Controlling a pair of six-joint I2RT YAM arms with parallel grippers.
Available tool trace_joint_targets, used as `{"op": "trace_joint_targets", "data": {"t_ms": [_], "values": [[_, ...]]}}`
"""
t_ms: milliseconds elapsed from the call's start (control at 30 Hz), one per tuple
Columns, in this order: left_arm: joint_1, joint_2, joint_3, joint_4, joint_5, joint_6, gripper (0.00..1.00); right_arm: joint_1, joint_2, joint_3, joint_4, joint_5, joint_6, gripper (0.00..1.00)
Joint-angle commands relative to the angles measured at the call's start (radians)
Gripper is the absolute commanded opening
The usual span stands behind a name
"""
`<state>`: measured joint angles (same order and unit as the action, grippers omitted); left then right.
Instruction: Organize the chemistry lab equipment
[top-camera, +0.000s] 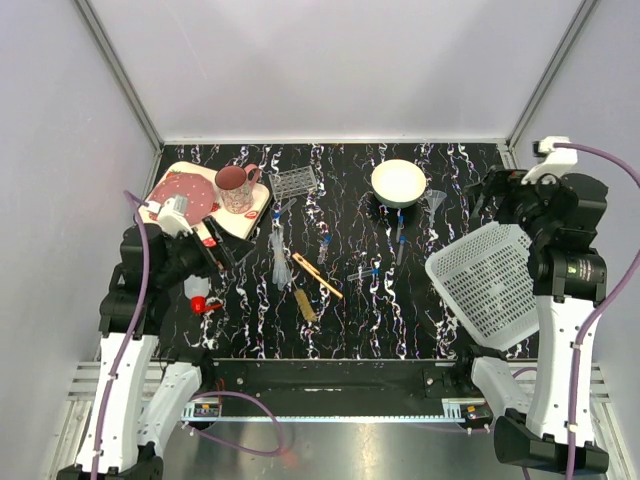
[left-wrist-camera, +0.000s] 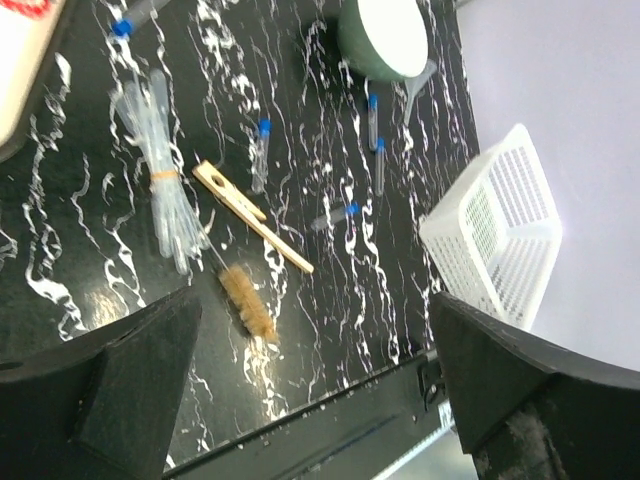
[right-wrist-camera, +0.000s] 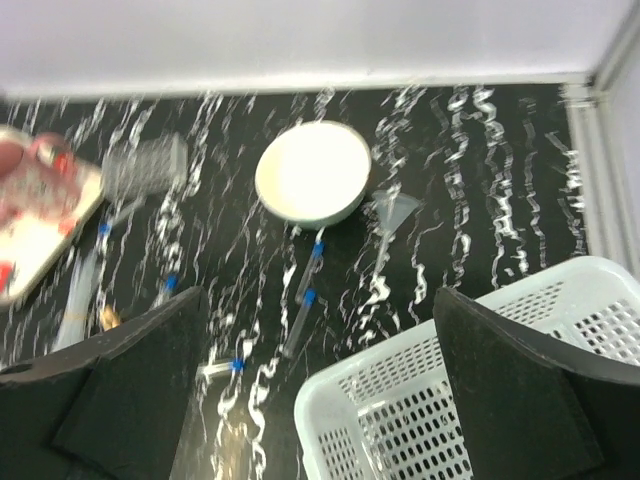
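Loose on counter (top-camera: 400, 320), unsorted: tubes (left-wrist-camera: 261, 155), pipettes (left-wrist-camera: 160, 190), funnel (right-wrist-camera: 392, 215). Parked at 3 o'clock, likely receptacle: basket (top-camera: 490, 285). Gripping nothing; left fingers (left-wrist-camera: 110, 390), right fingers (right-wrist-camera: 110, 390) spread.

Top external view: fixed high above and behind the robot, looking steeply down and taking in the whole black, white-veined table (top-camera: 350, 320). Left wrist view: carried above the table's near left, facing forward and rightward, with the left hand (left-wrist-camera: 315, 395) framing the lower corners. Right wrist view: carried over the near right, facing the pale back wall (right-wrist-camera: 300, 40), with the right hand (right-wrist-camera: 320, 390) framing likewise. All three views share the round cream bowl (top-camera: 398, 182), the white perforated plastic basket (top-camera: 490, 280) and the thin clear blue-capped tubes (left-wrist-camera: 372, 118) near the bowl.
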<state>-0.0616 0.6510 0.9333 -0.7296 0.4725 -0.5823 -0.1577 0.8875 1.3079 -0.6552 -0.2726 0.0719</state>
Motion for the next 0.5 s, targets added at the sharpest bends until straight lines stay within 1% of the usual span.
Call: {"op": "trace_joint_targets", "data": {"t_ms": [0,33,67,100,133,167,200,233,267,300,333,367,467], "values": [[-0.096,0.032,-0.048,0.033,0.046,-0.045,0.99,0.003,0.019,-0.029,-0.056,-0.301,-0.242,1.00],[-0.137,0.035,-0.053,0.032,0.010,-0.053,0.99,0.003,0.024,-0.035,-0.073,-0.347,-0.263,1.00],[-0.182,0.048,-0.057,0.030,-0.074,-0.063,0.99,0.003,0.030,-0.036,-0.131,-0.387,-0.306,1.00],[-0.283,0.062,-0.063,0.026,-0.121,-0.086,0.99,0.003,0.048,-0.035,-0.173,-0.434,-0.358,1.00],[-0.334,0.100,-0.064,0.016,-0.173,-0.096,0.99,0.003,0.060,-0.029,-0.210,-0.491,-0.410,1.00],[-0.384,0.125,-0.065,0.007,-0.277,-0.108,0.99,0.003,0.070,-0.029,-0.248,-0.499,-0.412,1.00],[-0.482,0.153,-0.057,-0.013,-0.320,-0.128,0.99,0.003,0.086,-0.027,-0.260,-0.507,-0.417,1.00],[-0.524,0.217,-0.053,-0.024,-0.362,-0.142,0.99,0.003,0.093,-0.019,-0.289,-0.533,-0.441,1.00],[-0.562,0.249,-0.047,-0.033,-0.433,-0.155,0.99,0.003,0.099,-0.016,-0.299,-0.543,-0.451,1.00],[-0.620,0.283,-0.038,-0.043,-0.461,-0.181,0.99,0.003,0.103,-0.015,-0.305,-0.554,-0.458,1.00],[-0.642,0.342,-0.033,-0.047,-0.491,-0.189,0.99,0.003,0.102,-0.018,-0.307,-0.569,-0.465,1.00],[-0.661,0.369,-0.031,-0.047,-0.535,-0.203,0.99,0.003,0.100,-0.022,-0.305,-0.577,-0.466,1.00],[-0.698,0.469,-0.018,-0.034,-0.578,-0.255,0.99,0.003,0.096,-0.045,-0.291,-0.594,-0.460,1.00]]}}
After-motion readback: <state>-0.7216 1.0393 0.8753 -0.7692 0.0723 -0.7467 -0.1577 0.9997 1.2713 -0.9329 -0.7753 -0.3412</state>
